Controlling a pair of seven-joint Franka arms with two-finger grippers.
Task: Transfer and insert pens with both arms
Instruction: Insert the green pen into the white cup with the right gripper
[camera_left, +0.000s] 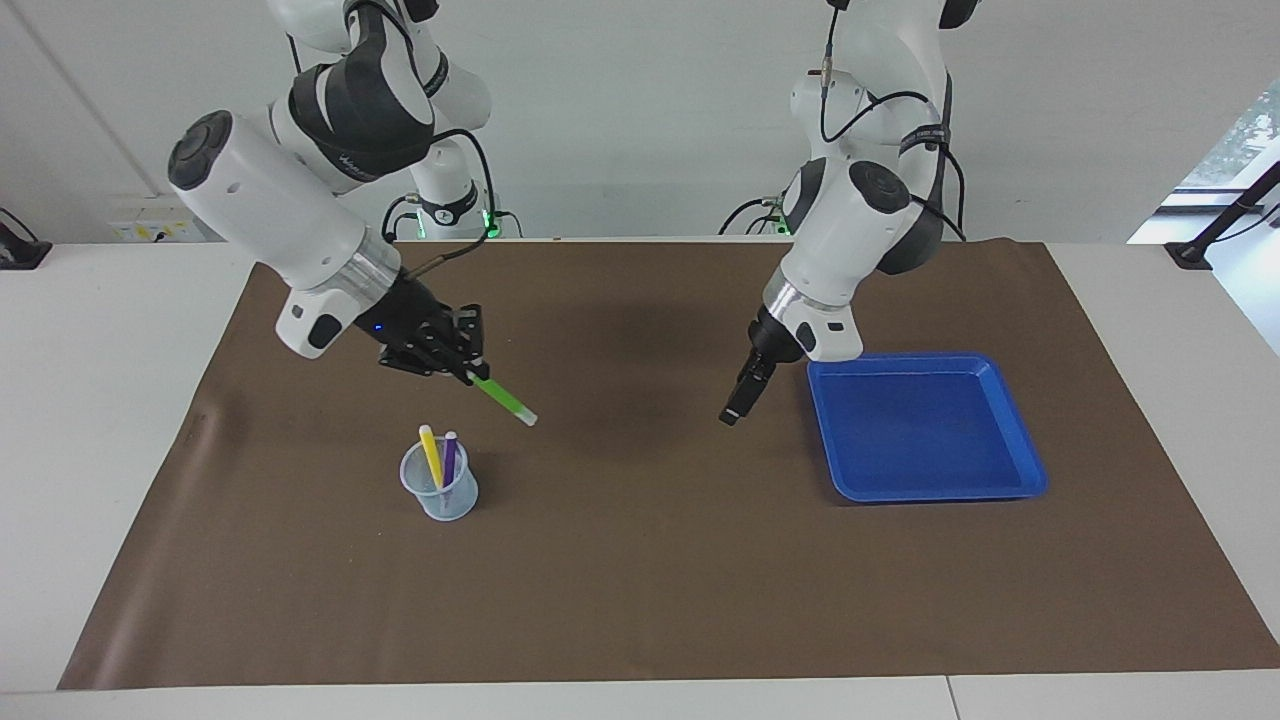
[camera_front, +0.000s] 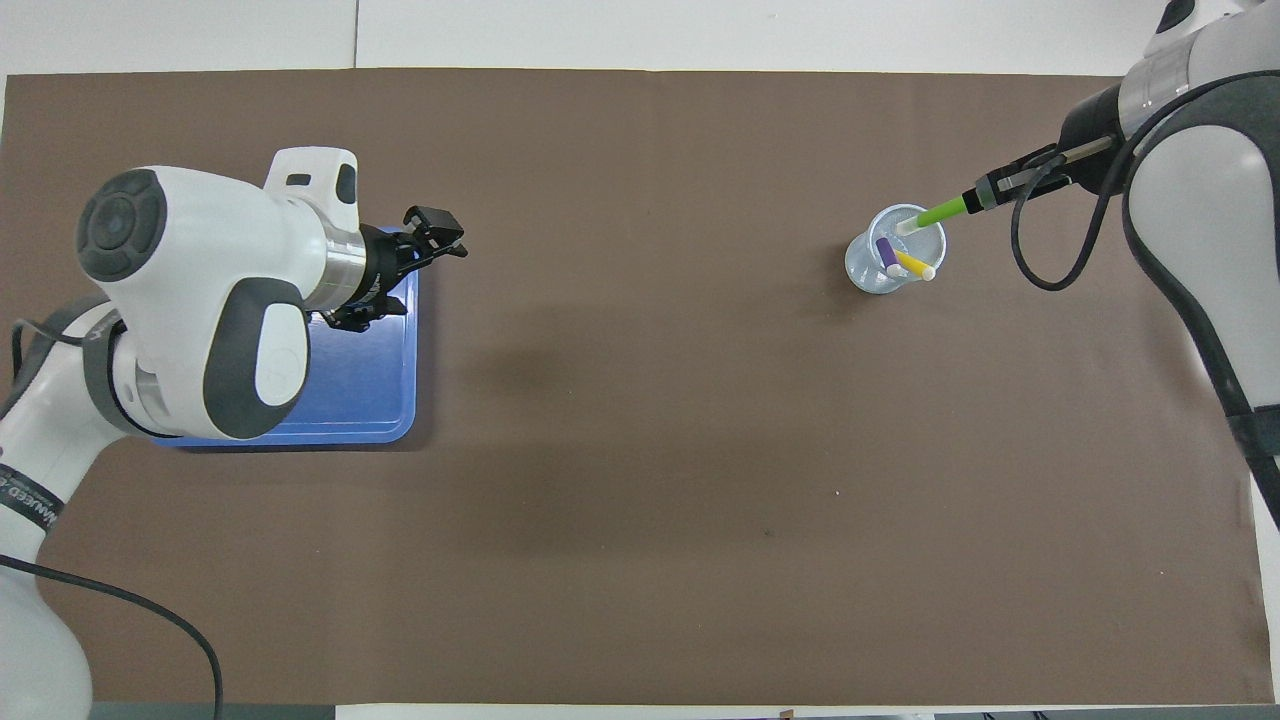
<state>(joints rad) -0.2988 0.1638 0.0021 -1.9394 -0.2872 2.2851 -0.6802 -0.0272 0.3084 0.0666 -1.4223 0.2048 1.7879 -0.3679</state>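
Above the cup (camera_left: 440, 490), right claw (camera_left: 468, 372) grips tilted, white-tipped green pen (camera_left: 503, 399).

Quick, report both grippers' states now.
Right gripper: shut on the green pen, above the mat near the cup.
Left gripper: holds nothing, waiting beside the blue tray; fingers wide open.

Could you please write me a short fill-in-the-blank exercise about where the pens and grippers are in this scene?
1. The right gripper holds the light ____ pen above the brown mat.
2. The clear cup already contains ____ pens, the yellow pen and the purple pen.
3. The blue tray contains ____ pens.
4. The left gripper hangs beside the blue ____.

Missing words: green; two; no; tray
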